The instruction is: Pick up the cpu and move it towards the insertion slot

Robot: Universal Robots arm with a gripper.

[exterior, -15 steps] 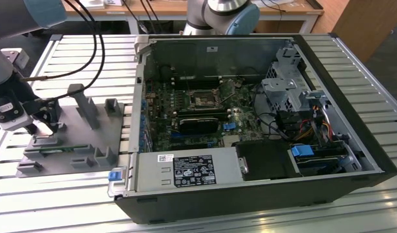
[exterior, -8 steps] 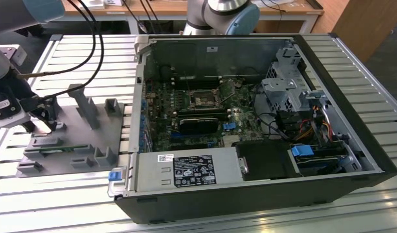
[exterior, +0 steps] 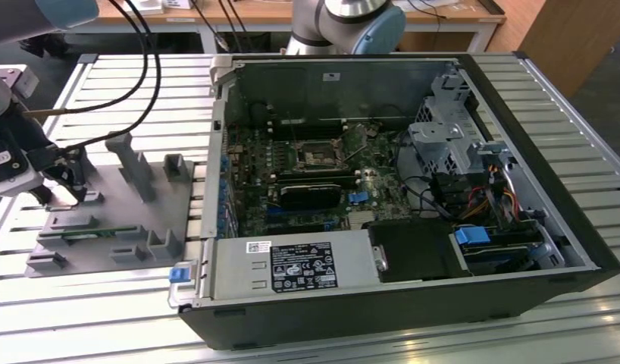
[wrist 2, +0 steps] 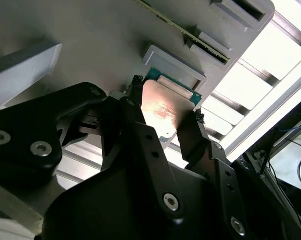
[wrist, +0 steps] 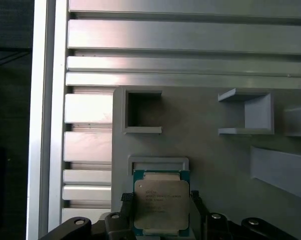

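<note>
A robot claw (exterior: 65, 189) is down over a grey plastic block (exterior: 128, 220) on a slatted metal table (exterior: 88, 303). In both wrist views the cpu (wrist 2: 165, 111), a flat square chip with a pale metal top and green edges, lies directly between the claw's (wrist 2: 167, 101) 2 black fingers (wrist 2: 190, 137). The fingers appear closed to the chip's width and pressed against 2 opposite edges. The cpu (wrist: 161, 206) is still low on the block (wrist: 215, 160), with a raised grey lip (wrist: 158, 162) just beyond it, ahead of the claw (wrist: 160, 199).

The insertion slot (exterior: 315, 155), a dark square socket with a thin silver frame, is well apart from the claw, toward the exterior view's right. It sits on the circuit board inside an open computer case (exterior: 391, 315).

The hold looks like the main risk. The fingers meet only thin edges, so a slightly off-centre or weak grip could let the chip tilt, slip or drop. A sideways drag at this height could catch the chip on the grey lip. The block's upright posts (exterior: 128, 159) stand between the claw and the case, and could knock a chip carried low. The case wall also rises between them, and loose cables (exterior: 442, 189) lie inside near the socket, so a shallow path could strike either one.
</note>
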